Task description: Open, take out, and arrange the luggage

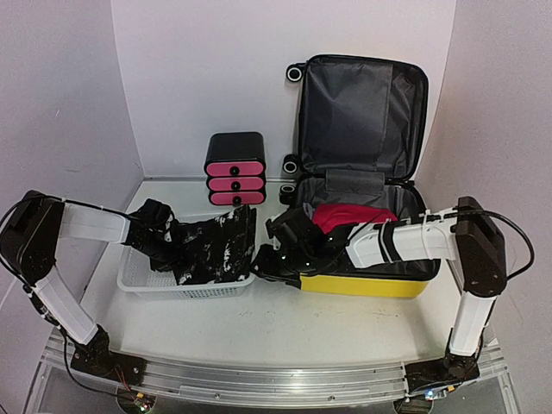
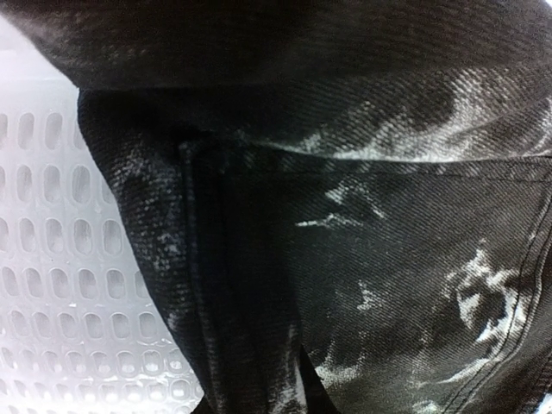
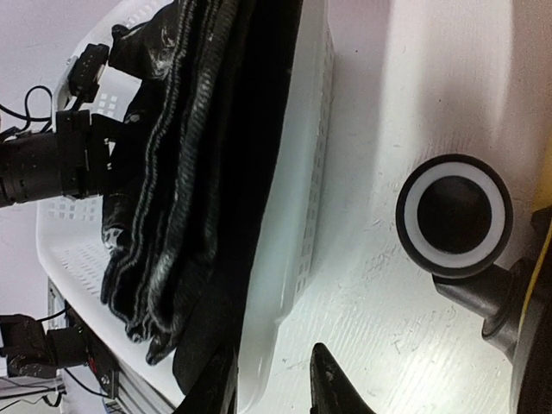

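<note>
Right wrist: half-open pincer (image 3: pixel 271 388) astride basket (image 3: pixel 297 207)

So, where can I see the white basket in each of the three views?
Top external: white basket lower left of centre.
Left wrist: basket wall fills the left side.
Right wrist: basket runs top to bottom, left of centre.
Shared landmark: the dark mottled garment lying over it, in all three.

Hard plastic luggage (image 1: pixel 371 284), coarse mottled denim (image 2: pixel 388 285)
</note>
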Controlling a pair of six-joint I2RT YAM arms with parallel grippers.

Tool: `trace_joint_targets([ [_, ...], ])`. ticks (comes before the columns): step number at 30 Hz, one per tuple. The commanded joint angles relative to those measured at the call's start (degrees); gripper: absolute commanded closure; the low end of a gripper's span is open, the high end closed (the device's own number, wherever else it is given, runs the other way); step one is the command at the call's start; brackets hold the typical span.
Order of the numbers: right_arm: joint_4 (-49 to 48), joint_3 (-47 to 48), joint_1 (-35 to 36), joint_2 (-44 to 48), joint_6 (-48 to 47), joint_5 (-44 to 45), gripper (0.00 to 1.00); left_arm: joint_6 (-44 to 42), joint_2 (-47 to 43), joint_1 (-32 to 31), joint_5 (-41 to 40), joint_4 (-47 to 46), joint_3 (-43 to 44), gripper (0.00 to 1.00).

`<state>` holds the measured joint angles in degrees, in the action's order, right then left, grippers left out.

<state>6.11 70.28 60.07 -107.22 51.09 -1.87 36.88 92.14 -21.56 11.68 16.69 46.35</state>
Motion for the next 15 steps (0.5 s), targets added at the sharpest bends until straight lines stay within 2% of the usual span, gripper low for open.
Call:
trace_joint_targets([
  [1,1.9,4.7,1.5,-3.2,-0.9,5.6,0.71,-1.5,-2.7,-0.2,2.1,1.9,-0.8,1.00],
  [4,3.6,6.8,2.5,-5.0,-1.5,8.8,0.72,-2.2,-3.9,-0.2,2.6,2.2,-0.7,1.00],
  [8,6.1,8.9,3.9,-5.9,-3.0,15.1,0.83,-3.6,-6.6,-0.2,1.2,4.9,-0.1,1.00],
  [13,6.4,7.1,5.4,-3.4,-2.9,21.2,0.98,-5.8,-10.6,-0.2,-4.8,10.6,1.8,1.00],
  [15,6.4,6.4,5.9,-2.6,-2.4,23.4,1.00,-6.6,-11.8,-0.2,-6.8,12.5,2.5,1.00],
])
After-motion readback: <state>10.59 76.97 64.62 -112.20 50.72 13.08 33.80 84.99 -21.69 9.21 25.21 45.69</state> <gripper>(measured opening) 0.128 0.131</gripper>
